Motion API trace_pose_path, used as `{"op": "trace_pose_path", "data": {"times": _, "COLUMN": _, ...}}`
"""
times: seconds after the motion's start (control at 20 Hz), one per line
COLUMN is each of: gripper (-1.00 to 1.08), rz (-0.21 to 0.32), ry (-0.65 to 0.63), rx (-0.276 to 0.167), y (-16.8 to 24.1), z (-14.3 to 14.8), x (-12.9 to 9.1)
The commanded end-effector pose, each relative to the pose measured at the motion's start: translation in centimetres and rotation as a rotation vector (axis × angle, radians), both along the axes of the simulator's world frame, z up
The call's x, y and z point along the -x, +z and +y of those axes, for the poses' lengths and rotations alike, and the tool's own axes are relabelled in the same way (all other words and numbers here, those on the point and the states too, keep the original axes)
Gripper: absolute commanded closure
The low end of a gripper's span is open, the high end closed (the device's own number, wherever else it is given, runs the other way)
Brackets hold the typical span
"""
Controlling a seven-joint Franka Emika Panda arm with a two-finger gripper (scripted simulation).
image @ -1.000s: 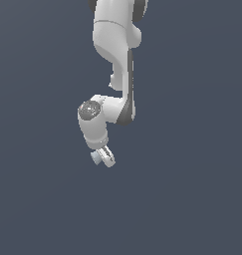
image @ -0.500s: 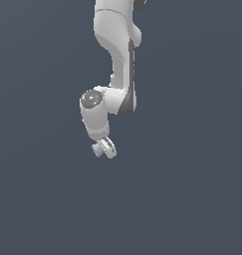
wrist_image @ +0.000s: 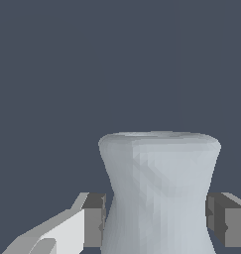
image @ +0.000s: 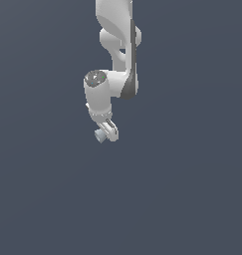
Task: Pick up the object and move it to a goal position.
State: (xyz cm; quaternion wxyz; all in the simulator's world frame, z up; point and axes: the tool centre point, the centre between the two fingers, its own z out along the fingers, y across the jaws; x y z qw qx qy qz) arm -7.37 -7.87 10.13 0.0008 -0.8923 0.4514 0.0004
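2 fingers point(wrist_image: 155, 225) around the spool point(wrist_image: 159, 193)

Its narrowed waist sits between my dark pads point(wrist_image: 94, 221), which press its sides. I should keep squeezing evenly and carry it slowly to the goal.

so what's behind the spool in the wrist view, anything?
Above and beside the spool only flat dark grey background shows. A gripper pad sits on each side of its waist. Whatever lies directly behind the spool's body is covered.

The exterior view looks from far off at the arm point(image: 117, 64), hanging from 12 o'clock. The wrist view sits very close. Both show the spool point(image: 99, 135) point(wrist_image: 159, 193).
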Motion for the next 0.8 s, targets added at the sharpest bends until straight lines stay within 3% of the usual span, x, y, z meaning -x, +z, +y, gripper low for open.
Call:
{"op": "trace_pose_path", "data": {"times": 0.0, "gripper": 1.08, "rz": 0.0, "ry": 0.0, "rx": 0.0, "y": 0.9, "z": 0.3, "x": 1.6}}
{"op": "trace_pose_path", "data": {"times": 0.4, "gripper": 1.08, "rz": 0.0, "ry": 0.0, "rx": 0.0, "y": 3.0, "z": 0.8, "x": 5.1}}
{"op": "trace_pose_path", "data": {"times": 0.75, "gripper": 1.08, "rz": 0.0, "ry": 0.0, "rx": 0.001, "y": 3.9, "z": 1.0, "x": 6.3}}
